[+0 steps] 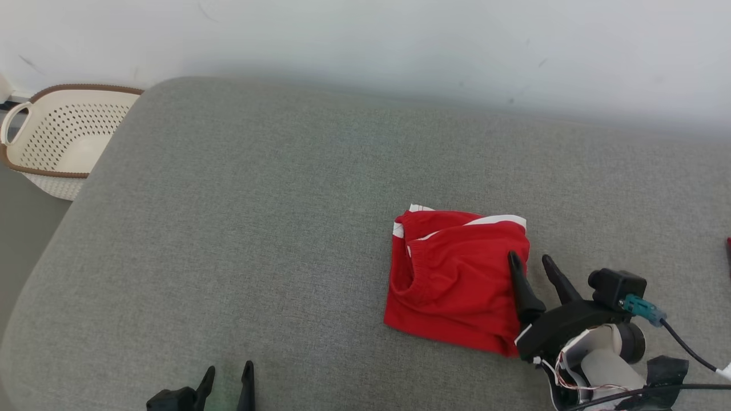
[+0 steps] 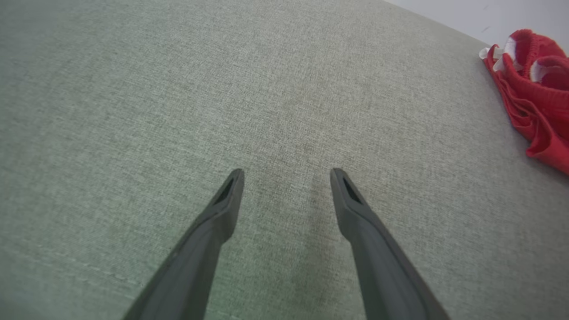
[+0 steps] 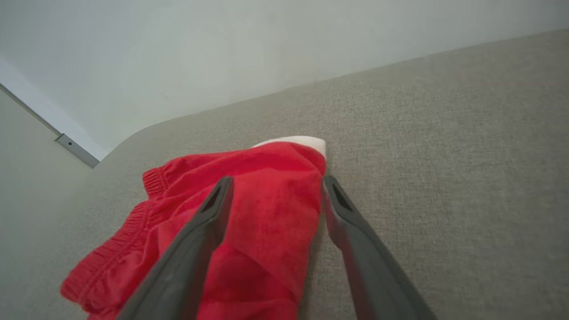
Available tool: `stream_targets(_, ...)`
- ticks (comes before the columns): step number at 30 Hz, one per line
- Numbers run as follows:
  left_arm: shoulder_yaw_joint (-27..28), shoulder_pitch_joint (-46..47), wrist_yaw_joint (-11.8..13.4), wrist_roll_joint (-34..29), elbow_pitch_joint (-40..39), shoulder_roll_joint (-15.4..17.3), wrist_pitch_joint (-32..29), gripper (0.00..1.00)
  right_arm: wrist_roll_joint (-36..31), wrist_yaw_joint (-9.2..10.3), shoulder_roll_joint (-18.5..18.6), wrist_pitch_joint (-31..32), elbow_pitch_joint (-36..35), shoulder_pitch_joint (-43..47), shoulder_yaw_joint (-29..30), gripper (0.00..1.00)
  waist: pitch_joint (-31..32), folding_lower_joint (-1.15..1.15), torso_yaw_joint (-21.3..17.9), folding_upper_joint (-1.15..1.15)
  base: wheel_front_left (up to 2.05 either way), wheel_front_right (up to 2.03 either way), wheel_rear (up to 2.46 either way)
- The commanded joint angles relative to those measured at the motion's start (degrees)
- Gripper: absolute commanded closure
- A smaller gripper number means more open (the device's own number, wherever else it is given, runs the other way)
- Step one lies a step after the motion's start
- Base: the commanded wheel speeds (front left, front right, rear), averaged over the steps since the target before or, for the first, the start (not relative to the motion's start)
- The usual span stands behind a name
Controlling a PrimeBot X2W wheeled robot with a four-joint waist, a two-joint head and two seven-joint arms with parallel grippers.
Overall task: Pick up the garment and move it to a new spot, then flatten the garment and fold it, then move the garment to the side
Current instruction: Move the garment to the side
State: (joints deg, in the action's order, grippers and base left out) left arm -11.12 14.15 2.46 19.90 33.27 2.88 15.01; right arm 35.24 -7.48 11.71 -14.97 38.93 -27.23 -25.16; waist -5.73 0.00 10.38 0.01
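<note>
Left gripper down low, fingers spread wide above bare grey cushion; further out, right gripper is parted too, holding nothing, one finger over the folded red garment, the other just off its right edge; garment lies right of centre; far back left, a perforated basket.

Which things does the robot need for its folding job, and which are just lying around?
For the job:
- red garment, bunched up on the grey cushion
- right tool, open at the garment's edge, holding nothing
- left tool, open over bare cushion

Just lying about:
- white basket with a brown rim, off past the cushion's left end
</note>
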Motion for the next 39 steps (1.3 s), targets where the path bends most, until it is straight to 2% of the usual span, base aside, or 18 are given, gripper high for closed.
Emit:
stream_targets(1, -0.02, 0.27, 0.19, 0.34, -0.22, 0.05, 0.21, 0.0, -0.12, -0.01, 0.16, -0.23, 0.36, 0.55, 0.21, 0.0, -0.42, 0.0, -0.15, -0.01, 0.0, 0.0, 0.0)
stream_targets(13, -1.68, 1.23, 0.35, -0.37, -1.66, 0.0, 0.21, 0.0, 4.74, -0.01, -2.27, -0.14, 8.03, -0.46, -1.81, 0.0, -1.15, 0.0, 3.16, -0.01, 0.0, 0.0, 0.0)
stream_targets(14, -1.76, 1.41, 0.44, -0.36, -1.98, 0.03, 0.21, 0.0, 5.03, -0.01, -2.31, -0.12, 8.3, -0.58, -2.22, 0.26, -1.05, 0.0, 3.44, -0.01, 0.0, 0.0, 0.0)
stream_targets(15, -1.74, 1.62, 0.67, -0.98, -2.47, 0.12, 0.21, 0.0, 5.09, -0.01, -2.18, -0.1, 8.24, -0.87, -2.72, 0.73, -0.98, 0.0, 3.56, -0.01, 0.0, 0.0, 0.0)
stream_targets(16, -1.82, 1.83, 0.65, -1.41, -3.0, 0.08, 0.21, 0.0, 4.78, -0.01, -1.91, -0.11, 7.9, -1.17, -3.02, 1.0, -0.91, 0.0, 3.61, -0.01, 0.0, 0.0, 0.0)
stream_targets(20, -1.59, 1.52, 1.01, -2.77, -4.38, 0.07, 0.21, 0.0, 2.99, -0.01, -0.63, -0.13, 6.05, -1.01, -1.88, 1.0, -0.05, 0.0, 2.75, -0.01, 0.0, 0.0, 0.0)
stream_targets(25, -1.01, 0.24, 1.21, -4.12, -5.29, 0.04, 0.21, 0.0, -0.19, -0.01, -0.55, -0.14, 4.68, 0.4, 0.14, 1.0, 1.54, 0.0, -0.66, -0.01, 0.0, 0.0, 0.0)
stream_targets(31, -0.06, -0.44, 1.58, -6.45, -6.45, 0.05, 0.21, 0.0, -2.64, -0.01, -0.94, -0.14, 3.79, 2.46, 2.05, 1.0, 3.02, 0.0, -7.14, -0.01, 0.0, 0.0, 0.0)
stream_targets(32, -0.06, -0.44, 1.58, -6.45, -6.45, 0.05, 0.21, 0.0, -2.64, -0.01, -0.94, -0.14, 3.79, 2.46, 2.05, 1.0, 3.02, 0.0, -7.14, -0.01, 0.0, 0.0, 0.0)
stream_targets(39, 1.34, -0.62, 1.96, -9.31, -7.15, 0.05, 0.21, 0.0, -4.33, -0.01, -1.14, -0.15, 2.89, 3.96, 3.82, 1.0, 3.03, 0.0, -16.01, -0.01, 0.0, 0.0, 0.0)
